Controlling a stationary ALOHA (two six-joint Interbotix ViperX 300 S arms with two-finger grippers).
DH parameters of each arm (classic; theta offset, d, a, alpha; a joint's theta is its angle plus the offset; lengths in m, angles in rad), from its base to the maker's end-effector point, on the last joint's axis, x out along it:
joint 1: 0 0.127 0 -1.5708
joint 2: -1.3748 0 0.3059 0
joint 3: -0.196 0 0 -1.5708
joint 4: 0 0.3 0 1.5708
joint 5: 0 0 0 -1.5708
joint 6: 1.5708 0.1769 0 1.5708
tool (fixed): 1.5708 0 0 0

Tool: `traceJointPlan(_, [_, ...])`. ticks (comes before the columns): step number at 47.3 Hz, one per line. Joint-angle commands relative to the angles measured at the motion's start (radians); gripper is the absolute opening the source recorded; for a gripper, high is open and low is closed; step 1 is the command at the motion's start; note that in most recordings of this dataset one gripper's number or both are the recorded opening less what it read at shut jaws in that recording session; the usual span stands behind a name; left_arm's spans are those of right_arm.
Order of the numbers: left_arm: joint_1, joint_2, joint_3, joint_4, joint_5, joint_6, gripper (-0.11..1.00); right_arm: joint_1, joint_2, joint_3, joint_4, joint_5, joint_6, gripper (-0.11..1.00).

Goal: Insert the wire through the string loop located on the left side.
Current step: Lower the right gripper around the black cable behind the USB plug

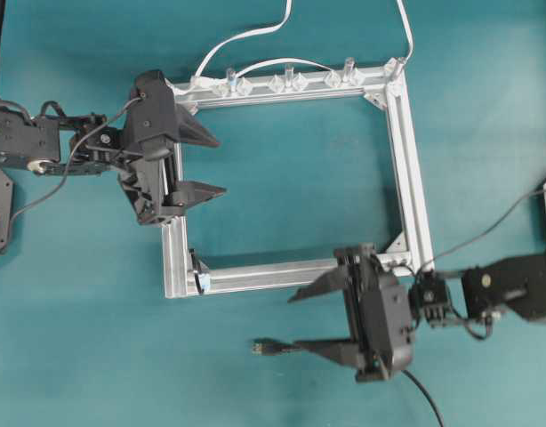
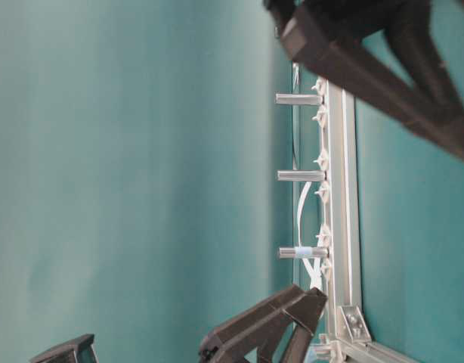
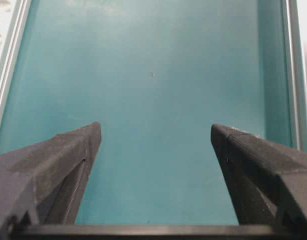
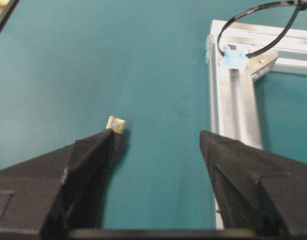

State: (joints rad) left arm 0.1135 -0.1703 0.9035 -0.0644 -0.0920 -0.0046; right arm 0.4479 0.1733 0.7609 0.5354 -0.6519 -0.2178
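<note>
Flat on the mat, the wire (image 1: 271,347) points left — beside the spread right gripper (image 1: 300,321).

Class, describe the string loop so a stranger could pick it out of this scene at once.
Find the square aluminium frame on the teal table, then its near left corner. The string loop arches there: a thin dark ring rising from a pale blue tab, unlike the clear clips along the far rail.

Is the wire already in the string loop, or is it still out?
Out. The wire's plug lies on the table by the open right gripper, apart from the string loop, which stands empty at the frame's corner.
</note>
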Motion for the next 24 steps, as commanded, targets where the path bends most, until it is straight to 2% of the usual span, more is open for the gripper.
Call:
traceJointPlan(1, [-0.005,-0.009,-0.005,0.003,-0.003,0.002,0.9,0.035,0.006,-0.044,0.092,-0.008,-0.041,0.74])
traceJointPlan(5, [-0.003,-0.009,0.0,0.003,-0.005,0.003,0.9,0.055,0.029,-0.066,0.155,-0.014,-0.08,0.74])
traceJointPlan(11, [-0.003,-0.017,0.008,0.003,-0.003,0.002,0.9,0.071,0.064,-0.092,0.216,-0.025,-0.104,0.74])
traceJointPlan(24, [-0.003,-0.02,0.009,0.003,-0.003,0.0,0.9,0.077,0.114,-0.129,0.229,-0.018,-0.104,0.74])
